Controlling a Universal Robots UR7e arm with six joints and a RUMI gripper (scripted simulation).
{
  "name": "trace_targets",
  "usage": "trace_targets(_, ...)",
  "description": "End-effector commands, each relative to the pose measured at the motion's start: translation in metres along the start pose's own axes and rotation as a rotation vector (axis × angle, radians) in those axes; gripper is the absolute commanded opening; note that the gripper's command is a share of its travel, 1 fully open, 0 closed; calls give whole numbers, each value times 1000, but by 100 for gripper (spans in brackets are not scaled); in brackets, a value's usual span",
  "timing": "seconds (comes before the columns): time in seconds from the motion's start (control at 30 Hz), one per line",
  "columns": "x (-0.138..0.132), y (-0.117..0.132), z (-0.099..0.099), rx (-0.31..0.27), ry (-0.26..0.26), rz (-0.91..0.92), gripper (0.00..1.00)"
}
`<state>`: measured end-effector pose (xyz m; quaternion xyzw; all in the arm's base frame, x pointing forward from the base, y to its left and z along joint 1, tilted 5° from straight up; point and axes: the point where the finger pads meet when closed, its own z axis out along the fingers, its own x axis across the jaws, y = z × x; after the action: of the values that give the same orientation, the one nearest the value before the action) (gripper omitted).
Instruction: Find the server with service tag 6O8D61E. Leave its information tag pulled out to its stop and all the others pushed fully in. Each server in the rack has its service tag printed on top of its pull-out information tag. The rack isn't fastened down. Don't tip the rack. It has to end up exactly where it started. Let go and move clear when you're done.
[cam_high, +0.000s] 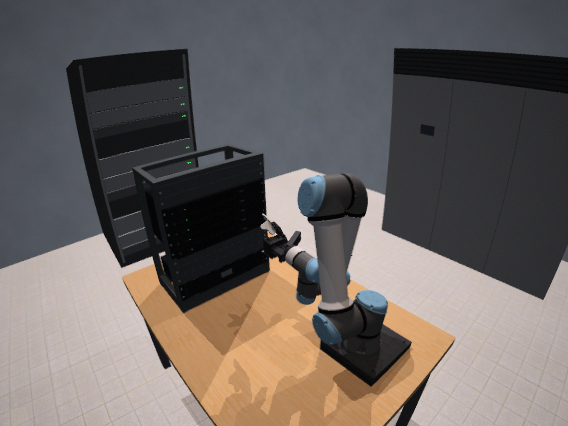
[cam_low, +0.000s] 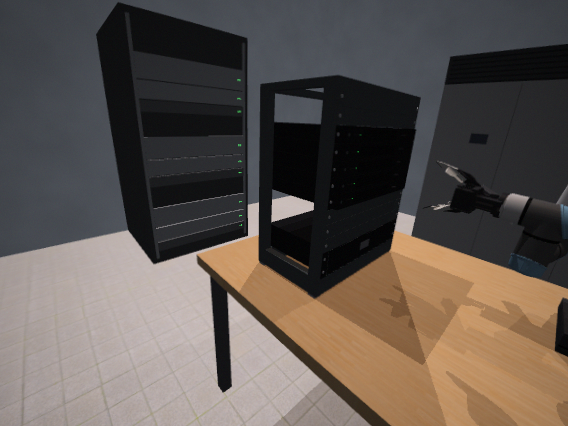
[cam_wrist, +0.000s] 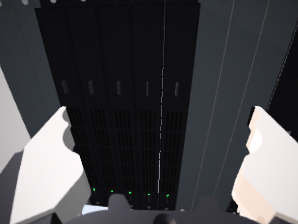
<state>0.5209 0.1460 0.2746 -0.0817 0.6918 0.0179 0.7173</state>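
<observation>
Wrist view: the gripper (cam_high: 270, 231) (cam_low: 434, 184) (cam_wrist: 158, 108) has its two fingers spread wide apart, with nothing between them. Past the fingertips is the front of an open-frame rack (cam_high: 148, 176) (cam_low: 328, 165) (cam_wrist: 212, 65). Five slim black servers stand side by side here, each with a small grey bar around eleven to one o'clock and a green light near six o'clock.

In the top view, the rack stands upright on a wooden table (cam_high: 280, 345) (cam_low: 360, 345), at ten o'clock from the arm's black base (cam_high: 372, 375) (cam_low: 562, 330). The gripper is just beside the rack's front, at its four o'clock.

No information tag appears pulled out, and no service tag is readable, so which server is 6O8D61E cannot be told. The task seems near its start: finding and reading the tags, then leaving only the right one out, likely remains.
</observation>
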Motion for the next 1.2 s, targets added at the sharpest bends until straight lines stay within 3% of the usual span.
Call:
trace_targets(0.0,7,7,-1,-13,16,4,100)
trace_targets(1.0,24,23,-6,-43,53,12,100)
trace_targets(1.03,24,23,-6,-43,53,12,15)
trace_targets(1.17,24,23,-6,-43,53,12,15)
